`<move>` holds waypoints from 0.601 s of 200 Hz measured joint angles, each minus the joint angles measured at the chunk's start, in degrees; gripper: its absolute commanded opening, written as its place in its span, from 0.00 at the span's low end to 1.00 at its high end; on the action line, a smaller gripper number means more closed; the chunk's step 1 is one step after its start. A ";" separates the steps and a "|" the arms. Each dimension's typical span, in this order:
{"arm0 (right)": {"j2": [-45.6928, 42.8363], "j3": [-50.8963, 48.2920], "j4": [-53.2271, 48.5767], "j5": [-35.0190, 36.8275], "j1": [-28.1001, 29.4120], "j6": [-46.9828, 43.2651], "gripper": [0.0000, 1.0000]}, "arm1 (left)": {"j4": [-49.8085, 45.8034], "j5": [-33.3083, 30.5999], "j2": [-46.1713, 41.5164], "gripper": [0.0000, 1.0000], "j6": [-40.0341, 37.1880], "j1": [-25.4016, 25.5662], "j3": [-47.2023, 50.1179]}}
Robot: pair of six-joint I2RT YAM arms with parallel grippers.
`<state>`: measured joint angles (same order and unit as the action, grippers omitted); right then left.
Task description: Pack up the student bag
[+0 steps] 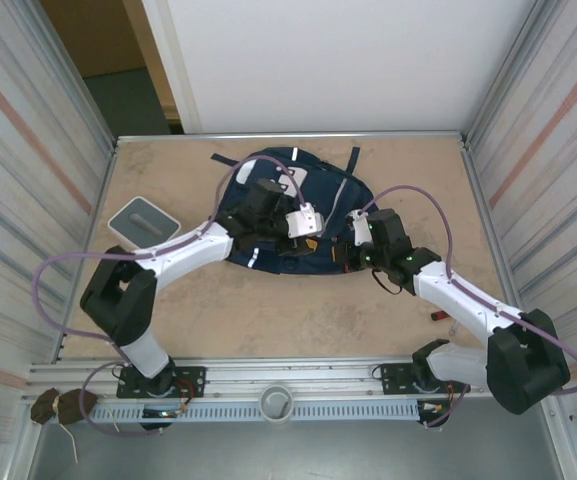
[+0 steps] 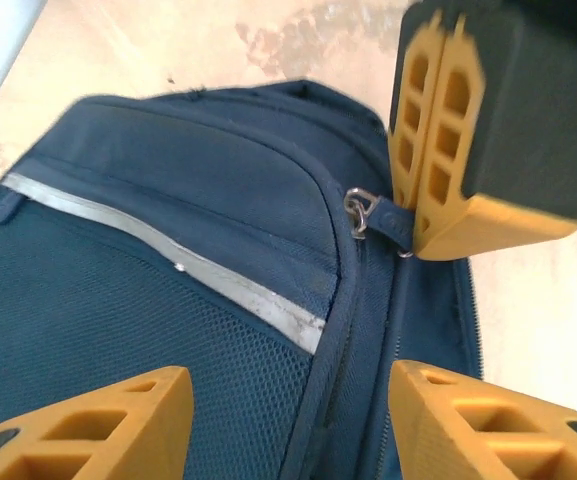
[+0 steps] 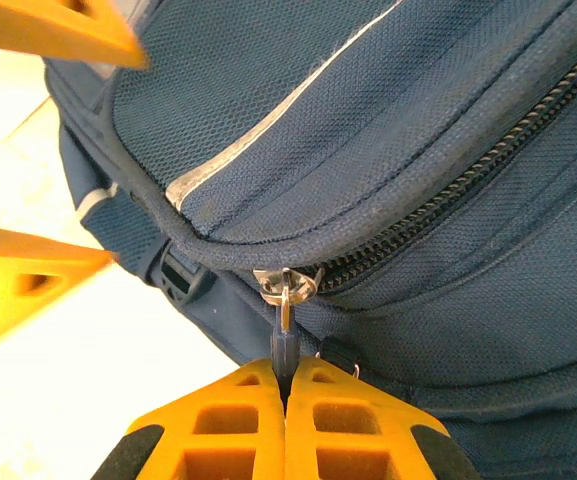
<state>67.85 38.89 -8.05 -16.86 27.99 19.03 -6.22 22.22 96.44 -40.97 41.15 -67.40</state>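
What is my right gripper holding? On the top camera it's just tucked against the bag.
Observer: The right gripper is shut on the zipper pull of the student bag.
Operator: Is that zipper open?
Observer: No. The zipper teeth past the slider look meshed.
Operator: And my left gripper?
Observer: The left gripper is open over the bag, holding nothing.

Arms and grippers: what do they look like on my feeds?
The left arm and right arm have white links, black joints and looping purple cables. The left gripper and right gripper carry orange-yellow plastic fingers with open cut-outs.
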 measured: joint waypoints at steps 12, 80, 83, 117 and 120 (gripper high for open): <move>-0.13 0.02 0.00 -0.61 0.00 0.04 0.00 | -0.09 -1.14 1.81 0.47 -1.86 0.83 -0.79; -0.37 3.32 -6.03 -2.23 -3.67 -0.20 0.00 | 1.31 -3.13 3.21 0.06 -6.91 1.18 -1.01; -0.37 3.50 -6.27 -2.62 -4.00 -0.22 0.00 | 1.57 -2.73 3.10 0.06 -6.99 1.05 -0.85; 0.17 6.27 -9.88 -4.24 -5.62 -1.14 0.00 | 3.65 1.25 1.97 0.05 -7.08 -0.66 1.33; 0.37 6.62 -10.23 -4.26 -5.62 -1.22 0.00 | 3.74 1.60 1.84 0.06 -7.08 -0.79 1.55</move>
<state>68.23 45.52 -18.28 -21.12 22.37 17.80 -2.48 23.81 98.28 -48.05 40.36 -65.84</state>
